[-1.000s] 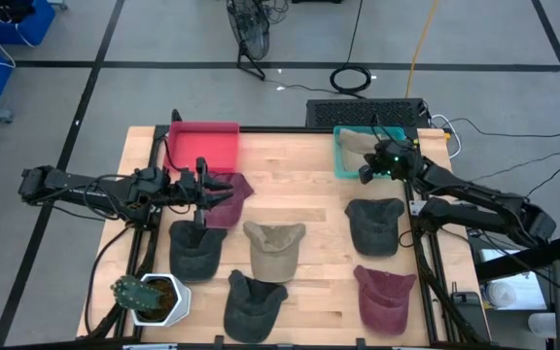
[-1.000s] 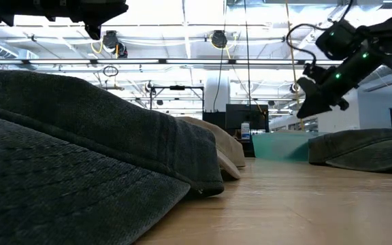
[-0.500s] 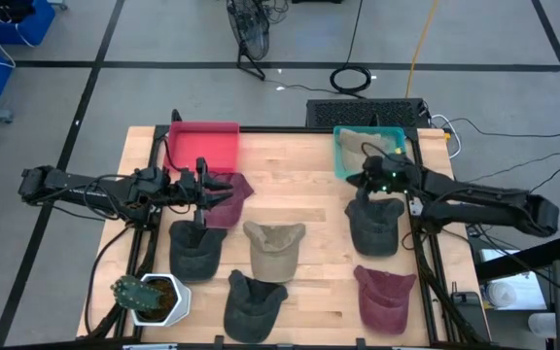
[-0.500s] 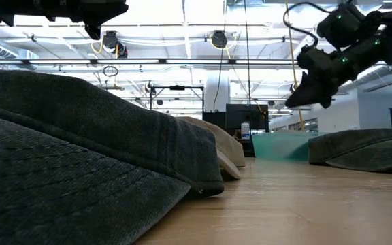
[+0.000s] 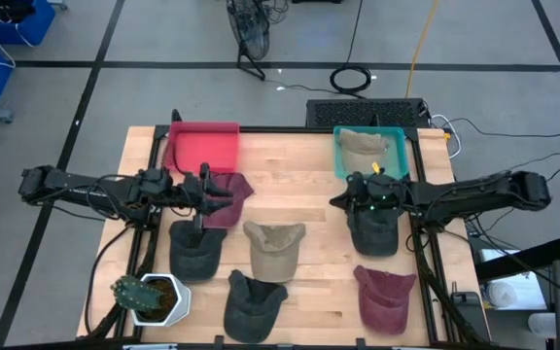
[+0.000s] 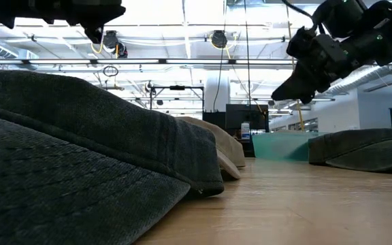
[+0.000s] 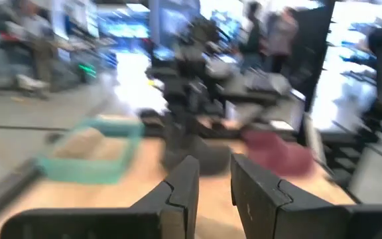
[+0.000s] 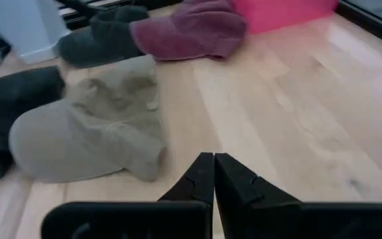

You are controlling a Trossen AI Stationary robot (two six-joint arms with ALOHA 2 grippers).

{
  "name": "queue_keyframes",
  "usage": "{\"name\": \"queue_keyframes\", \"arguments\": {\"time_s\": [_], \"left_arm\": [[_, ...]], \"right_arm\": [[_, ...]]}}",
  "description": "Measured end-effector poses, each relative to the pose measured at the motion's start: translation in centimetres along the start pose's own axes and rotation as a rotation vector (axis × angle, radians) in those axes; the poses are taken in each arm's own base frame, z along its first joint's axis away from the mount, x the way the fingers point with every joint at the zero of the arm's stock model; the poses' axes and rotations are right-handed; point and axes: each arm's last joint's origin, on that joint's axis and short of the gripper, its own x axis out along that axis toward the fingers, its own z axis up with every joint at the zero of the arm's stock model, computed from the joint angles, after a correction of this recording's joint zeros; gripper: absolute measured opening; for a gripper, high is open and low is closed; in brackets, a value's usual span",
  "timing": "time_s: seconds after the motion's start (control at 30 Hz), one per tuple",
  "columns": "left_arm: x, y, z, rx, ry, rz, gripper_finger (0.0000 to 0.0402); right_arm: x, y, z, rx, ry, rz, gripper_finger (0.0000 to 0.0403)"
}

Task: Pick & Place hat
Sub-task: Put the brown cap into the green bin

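Above the table's right side, the right gripper (image 5: pixel 342 201) is clenched on nothing, just beside the dark hat (image 5: pixel 375 226) and near the teal bin (image 5: pixel 342 156), where a tan hat (image 5: pixel 366 147) lies. Across the table (image 5: pixel 304 165), the left gripper (image 5: pixel 224 195) hovers over a maroon hat (image 5: pixel 227 208) beside the red bin (image 5: pixel 203 147), fingers a little apart, nothing between them.

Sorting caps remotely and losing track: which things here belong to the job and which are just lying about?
Job: hats on the table, e.g. tan cap and maroon cap; red bin; teal bin, tan hat inside; left gripper; right gripper.
Lying about: potted plant.
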Motion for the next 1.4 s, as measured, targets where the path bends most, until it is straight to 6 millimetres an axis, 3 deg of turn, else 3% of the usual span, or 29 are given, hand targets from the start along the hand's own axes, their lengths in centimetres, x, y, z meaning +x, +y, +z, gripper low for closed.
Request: {"name": "queue_keyframes", "arguments": {"time_s": [0.2,0.47,0.7,0.97,1.4], "left_arm": [[1.6,-1.1,-2.0,0.041,0.125,-0.094,0.0102],[5.2,-2.7,-2.8,0.148,0.221,-0.163,0.0194],[9.0,-3.2,-3.9,0.19,0.364,-0.109,0.0245],[12.0,-3.6,-6.8,0.1,0.569,-0.097,0.0237],[11.7,-6.0,-7.8,0.035,0.627,-0.079,0.0199]], "right_arm": [[0.4,1.4,0.6,-0.083,-0.081,0.093,0.004],[-0.1,1.6,1.2,-0.085,-0.134,0.108,0.0115],[-0.2,1.7,1.2,-0.086,-0.14,0.11,0.0131],[-0.3,1.7,1.5,-0.127,-0.169,0.112,0.0122],[-0.5,1.8,2.6,-0.27,-0.297,0.102,0.0116]]}}
